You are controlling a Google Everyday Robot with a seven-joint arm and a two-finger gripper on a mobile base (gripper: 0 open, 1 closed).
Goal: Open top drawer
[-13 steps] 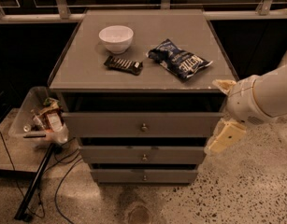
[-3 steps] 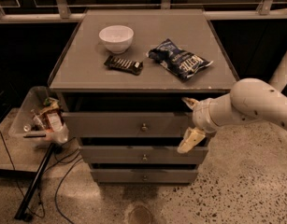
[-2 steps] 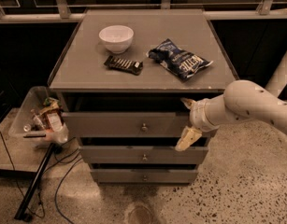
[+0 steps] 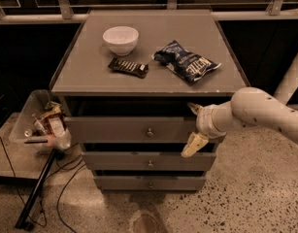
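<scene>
I hold my gripper [image 4: 193, 126] at the right end of the top drawer [image 4: 114, 129], jaws spread wide and empty, its knob [image 4: 150, 132] lying just leftward along that wide front.

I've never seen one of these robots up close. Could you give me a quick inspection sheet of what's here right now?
Surface: grey cabinet top, carrying three loose items.
Job's things: top drawer, not visibly pulled out; its knob is untouched.
Clutter: white bowl, dark snack bar, chip bag.
Hand: hand open, in front of the top drawer's right end, right of the knob.
Cables: dark cables on the floor, left of the cabinet.
Surroundings: plastic bin of rubbish at left; speckled floor.
</scene>
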